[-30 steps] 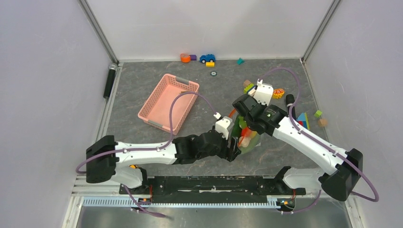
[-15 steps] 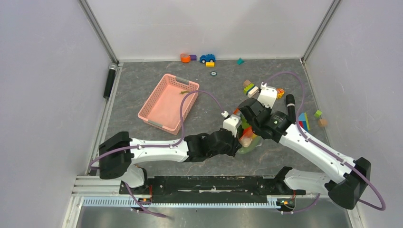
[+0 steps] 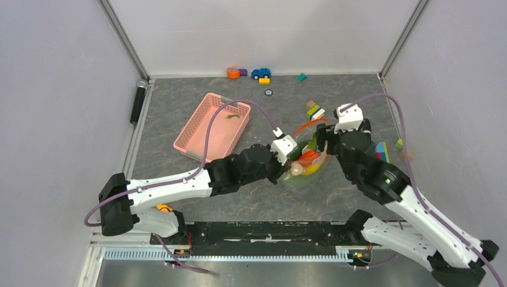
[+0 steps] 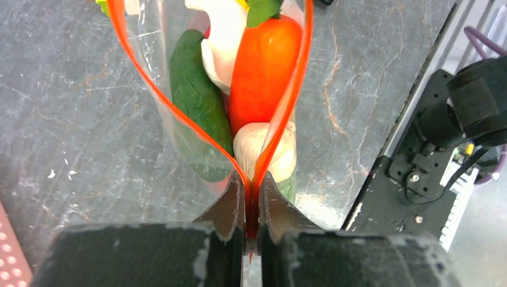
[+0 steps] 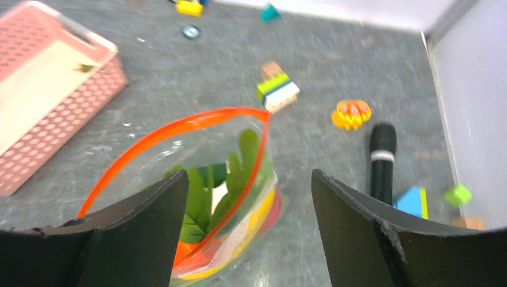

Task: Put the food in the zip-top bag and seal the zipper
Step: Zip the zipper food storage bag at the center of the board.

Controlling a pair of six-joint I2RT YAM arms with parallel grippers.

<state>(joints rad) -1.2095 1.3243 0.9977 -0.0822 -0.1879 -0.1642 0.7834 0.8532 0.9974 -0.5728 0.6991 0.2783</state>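
The zip-top bag point(image 3: 306, 166) lies mid-table, its mouth gaping in a loop of orange-red zipper point(image 3: 308, 124). Inside it are the food pieces: an orange carrot point(image 4: 263, 66), a green cucumber point(image 4: 197, 95) and a white mushroom point(image 4: 266, 149). Green leaves point(image 5: 239, 164) and a yellow piece point(image 5: 263, 218) also show in the right wrist view. My left gripper point(image 3: 285, 165) is shut on the near end of the zipper strip point(image 4: 251, 200). My right gripper point(image 5: 248, 179) is open, hovering over the bag mouth point(image 5: 179, 128) at its far end, touching nothing. I cannot see the slider knob.
The pink basket point(image 3: 212, 128) stands at the back left. Toy blocks point(image 3: 314, 110), an orange toy point(image 5: 351, 113) and a black cylinder point(image 5: 382, 155) lie behind and right of the bag. A blue car point(image 3: 260, 73) and small blocks sit along the back wall.
My left gripper has swung up and left with the zipper end. My right gripper has drawn back to the right. The bag mouth now stands open in a wide loop.
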